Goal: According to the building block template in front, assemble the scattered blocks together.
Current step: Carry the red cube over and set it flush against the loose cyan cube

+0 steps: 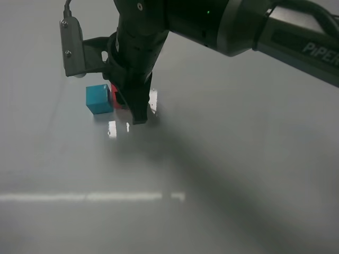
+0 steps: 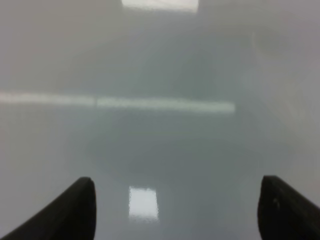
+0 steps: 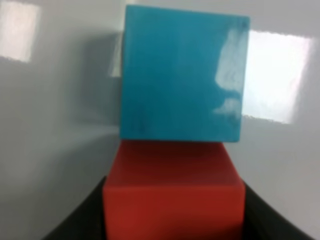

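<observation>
A teal cube (image 1: 99, 99) sits on the grey table. A red cube (image 1: 115, 98) is right beside it, mostly hidden by my right gripper (image 1: 132, 108), which has reached across to the left. In the right wrist view the red cube (image 3: 172, 185) sits between the dark fingers (image 3: 85, 220) of the right gripper (image 3: 174, 222) and touches one face of the teal cube (image 3: 182, 75). My left gripper (image 2: 175, 210) is open and empty over bare table. The joined teal-red template bar is not in view.
The grey glossy table (image 1: 222, 174) shows bright light reflections (image 1: 90, 197). The right arm and its wrist camera housing (image 1: 71, 47) cover the area behind the cubes.
</observation>
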Motion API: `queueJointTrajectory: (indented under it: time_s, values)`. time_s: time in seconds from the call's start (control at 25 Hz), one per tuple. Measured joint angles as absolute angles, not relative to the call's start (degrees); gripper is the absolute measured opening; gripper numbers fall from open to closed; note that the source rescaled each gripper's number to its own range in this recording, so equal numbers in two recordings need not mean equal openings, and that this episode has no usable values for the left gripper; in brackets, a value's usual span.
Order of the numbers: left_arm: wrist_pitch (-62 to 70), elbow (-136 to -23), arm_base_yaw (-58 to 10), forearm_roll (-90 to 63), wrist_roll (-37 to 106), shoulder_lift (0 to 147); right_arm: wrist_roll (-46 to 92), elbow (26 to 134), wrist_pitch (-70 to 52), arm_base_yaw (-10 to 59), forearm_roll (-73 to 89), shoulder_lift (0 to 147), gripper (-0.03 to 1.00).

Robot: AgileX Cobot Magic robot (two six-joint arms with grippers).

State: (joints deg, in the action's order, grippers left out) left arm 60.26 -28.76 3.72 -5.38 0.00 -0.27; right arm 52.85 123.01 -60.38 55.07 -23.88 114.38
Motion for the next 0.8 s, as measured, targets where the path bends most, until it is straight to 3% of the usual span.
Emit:
queueJointTrajectory:
  time_s: [0.8]
  values:
    - [60.26,-28.76,3.72,-5.38,0.0,-0.27,52.85,123.11,-59.91,54.58,-20.04,115.34,0.03]
